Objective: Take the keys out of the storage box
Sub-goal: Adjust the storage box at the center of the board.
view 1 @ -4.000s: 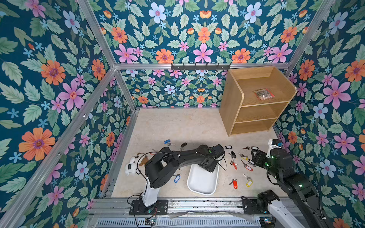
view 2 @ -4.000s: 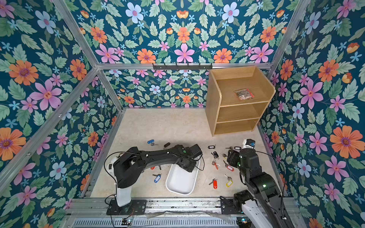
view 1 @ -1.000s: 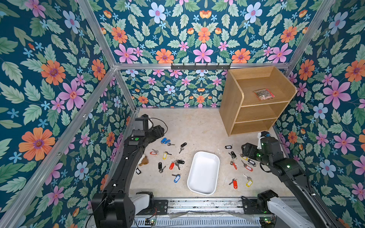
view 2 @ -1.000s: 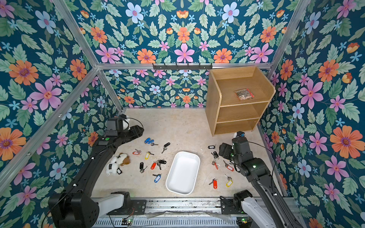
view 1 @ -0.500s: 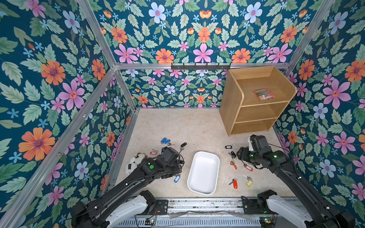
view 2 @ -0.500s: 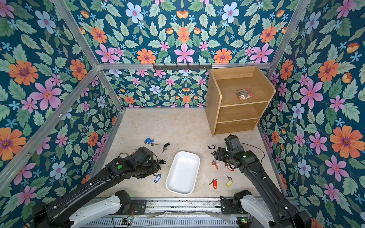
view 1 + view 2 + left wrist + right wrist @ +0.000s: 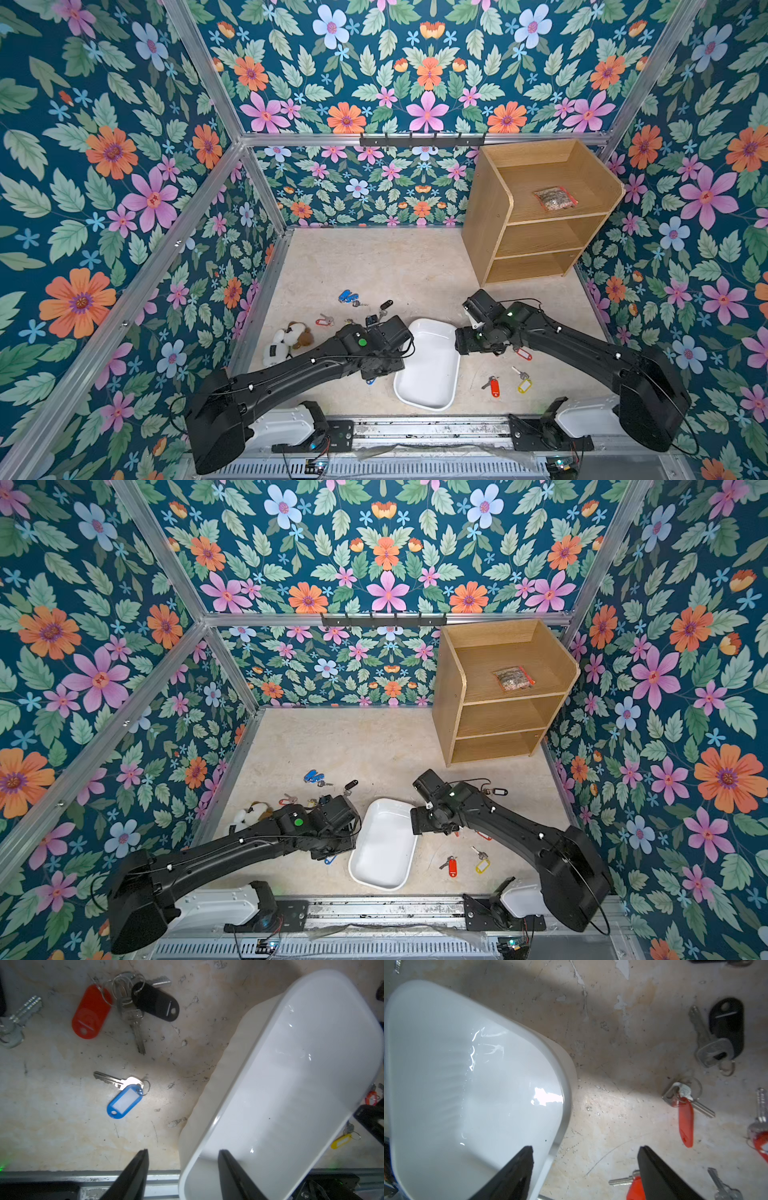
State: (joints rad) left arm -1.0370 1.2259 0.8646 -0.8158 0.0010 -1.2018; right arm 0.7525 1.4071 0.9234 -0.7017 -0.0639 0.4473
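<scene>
storage box (image 7: 428,365) sits empty mid-bench (image 7: 374,266) — keys (image 7: 124,1097) lie scattered on the bench either side, so the task doesn't look done; left claw (image 7: 183,1150) and right claw (image 7: 585,1147) both gape wide, each straddling a box rim, holding nothing

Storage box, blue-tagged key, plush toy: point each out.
storage box (image 7: 430,370): in a top view, bare inner floor.
blue-tagged key (image 7: 125,1100): left wrist view, tag's white label.
plush toy (image 7: 291,338): in a top view, its body.

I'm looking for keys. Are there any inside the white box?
No, the box has nothing in it; the keys lie on the floor around it.
</scene>
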